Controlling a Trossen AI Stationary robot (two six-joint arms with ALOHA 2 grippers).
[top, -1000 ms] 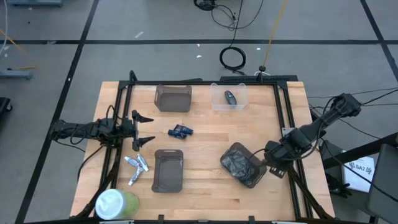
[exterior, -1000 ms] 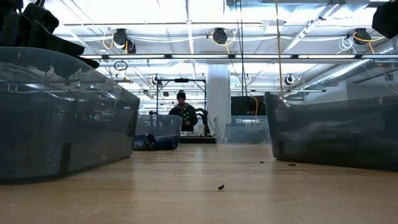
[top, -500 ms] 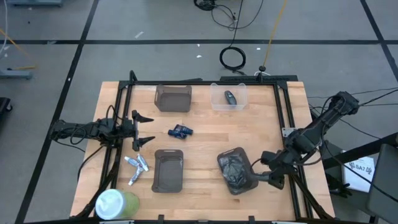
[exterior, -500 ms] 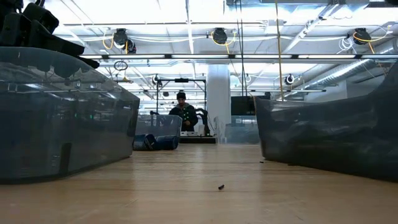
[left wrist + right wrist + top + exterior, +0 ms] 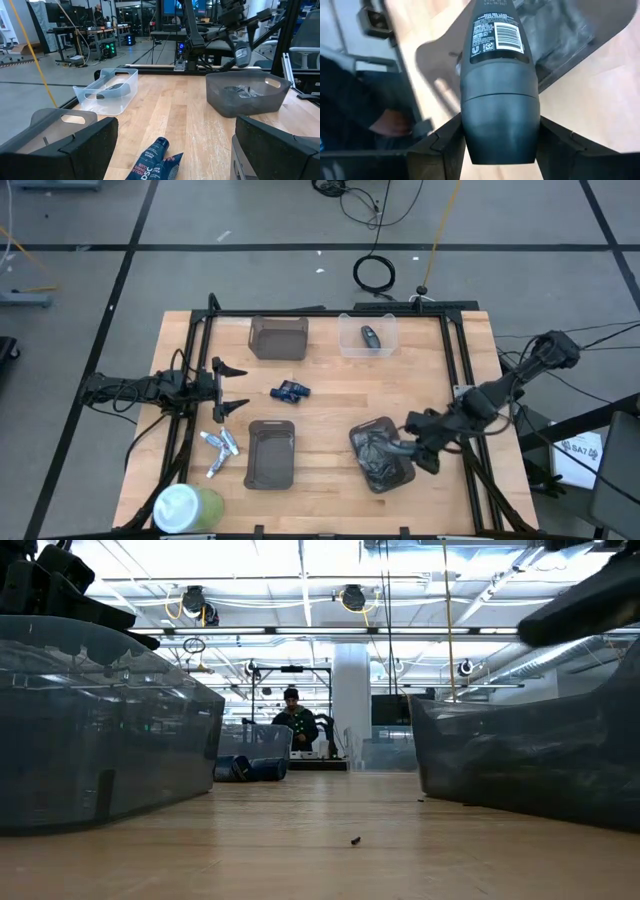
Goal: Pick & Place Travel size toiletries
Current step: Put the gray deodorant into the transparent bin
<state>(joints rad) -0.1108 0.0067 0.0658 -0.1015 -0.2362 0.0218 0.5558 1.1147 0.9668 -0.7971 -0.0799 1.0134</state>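
Observation:
The travel size toiletries (image 5: 220,448), small white-and-silver tubes, lie flat on the table at the near left. My left gripper (image 5: 232,388) (image 5: 175,150) stands open and level just beyond them, touching nothing. My right gripper (image 5: 405,445) (image 5: 500,145) is shut on a dark roll-on bottle (image 5: 499,75) above the right end of a dark tray (image 5: 378,455) at the near right. That tray holds crumpled dark stuff. My right gripper pinches the dark bottle between its two fingers, one on each side of the wide cap end (image 5: 470,120). The fingers slant downward from the table's right and lie along the bottle. The barcode end (image 5: 497,37) points away from the wrist, over the tray, and the bottle is lifted clear.
Two dark blue tubes (image 5: 290,391) lie mid-table. A dark tray (image 5: 271,452) stands near the front, and another (image 5: 278,337) at the back. A clear tray (image 5: 367,335) at the back holds a dark item. A green-and-white tub (image 5: 185,508) stands at the near left corner.
My right gripper, with the bottle, has swung from the tray's right rim toward the table's left, over the tray's right end. It has tipped and rolled on the way. The near-right dark tray has turned and slid a little toward the left and near edges.

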